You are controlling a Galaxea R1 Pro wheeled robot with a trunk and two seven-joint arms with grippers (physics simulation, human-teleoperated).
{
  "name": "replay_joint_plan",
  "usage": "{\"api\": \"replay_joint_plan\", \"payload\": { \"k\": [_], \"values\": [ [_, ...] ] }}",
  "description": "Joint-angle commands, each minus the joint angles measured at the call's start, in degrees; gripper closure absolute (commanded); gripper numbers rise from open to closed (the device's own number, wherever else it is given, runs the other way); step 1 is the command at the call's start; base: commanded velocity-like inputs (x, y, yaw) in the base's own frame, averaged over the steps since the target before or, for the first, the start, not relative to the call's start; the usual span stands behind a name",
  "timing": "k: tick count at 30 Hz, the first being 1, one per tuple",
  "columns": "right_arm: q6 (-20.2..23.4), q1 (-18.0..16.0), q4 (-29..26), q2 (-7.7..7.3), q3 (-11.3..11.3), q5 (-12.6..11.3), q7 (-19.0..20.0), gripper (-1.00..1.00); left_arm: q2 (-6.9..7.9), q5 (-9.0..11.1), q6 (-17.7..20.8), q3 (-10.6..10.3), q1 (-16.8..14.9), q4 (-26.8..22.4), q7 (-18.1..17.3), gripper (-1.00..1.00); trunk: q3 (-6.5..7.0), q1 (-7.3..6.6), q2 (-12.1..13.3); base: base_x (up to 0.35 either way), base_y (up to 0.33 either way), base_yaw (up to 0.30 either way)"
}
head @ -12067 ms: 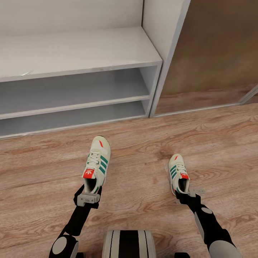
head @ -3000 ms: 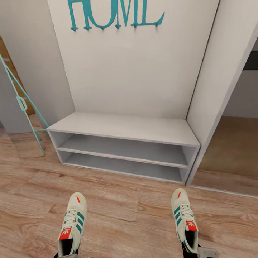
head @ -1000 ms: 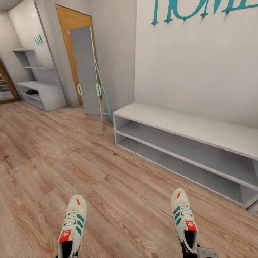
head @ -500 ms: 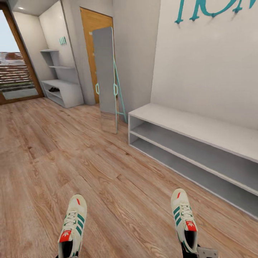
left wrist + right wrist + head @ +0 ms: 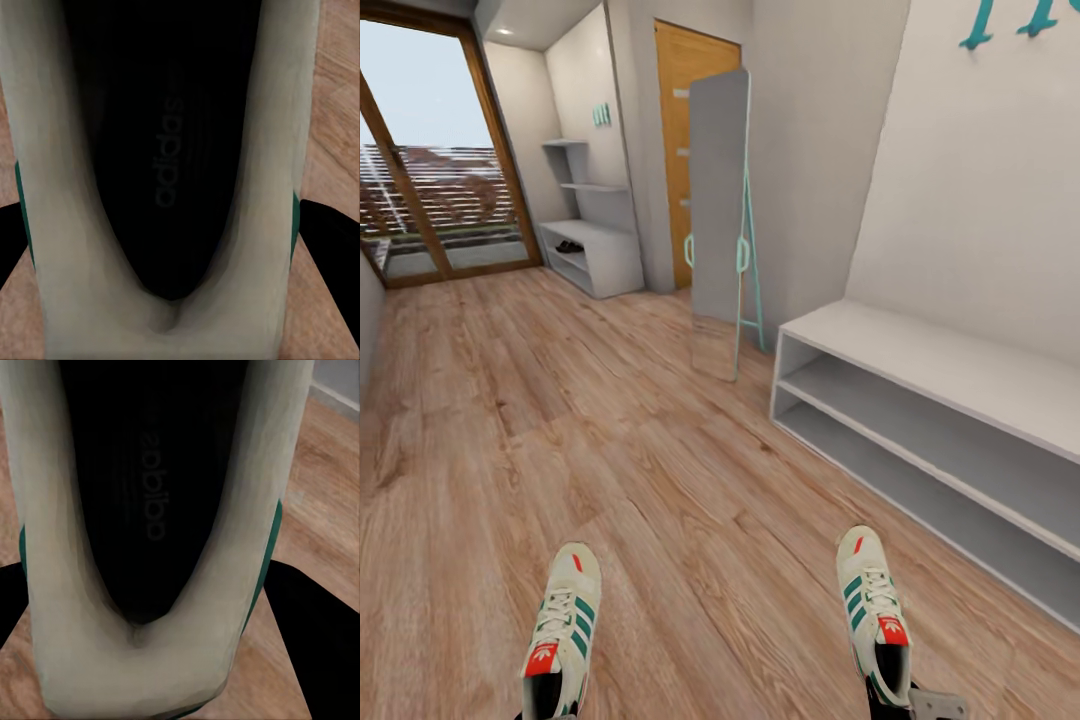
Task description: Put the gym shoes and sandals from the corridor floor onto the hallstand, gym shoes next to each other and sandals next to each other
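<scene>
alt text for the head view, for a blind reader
Two sneakers, left and right, are carried low over a wood floor. A grey bench stands at right, with a mirror and the shoe rack farther down the corridor.

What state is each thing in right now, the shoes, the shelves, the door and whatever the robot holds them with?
Left gym shoe: held at the heel by the left jaws, toe pointing forward.
Right gym shoe: held at the heel by the right gripper, jaws shut on it.
Hallstand: far down the corridor, a dark pair already in the slot under its bench top.
Grey bench: both slots bare.
Wooden door: closed.
Standing mirror: upright, standing on its own rear legs.
</scene>
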Motion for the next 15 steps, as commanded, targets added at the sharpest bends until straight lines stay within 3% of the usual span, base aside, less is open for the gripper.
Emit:
{"api": "replay_joint_plan", "payload": {
  "k": [1, 15],
  "values": [
    [-0.2, -0.1, 0.0, 0.03, -0.5, 0.2, 0.5, 1.00, -0.09, -0.3, -0.1, 0.4, 0.0, -0.1, -0.5, 1.00, -0.04, 0.02, 0.0, 0.282, 0.208, 0.274],
    [-0.2, -0.1, 0.0, 0.03, -0.4, 0.2, 0.5, 1.00, -0.09, -0.3, -0.1, 0.4, 0.0, -0.1, -0.5, 1.00, -0.04, 0.02, 0.0, 0.281, 0.210, 0.274]
  ]
}}
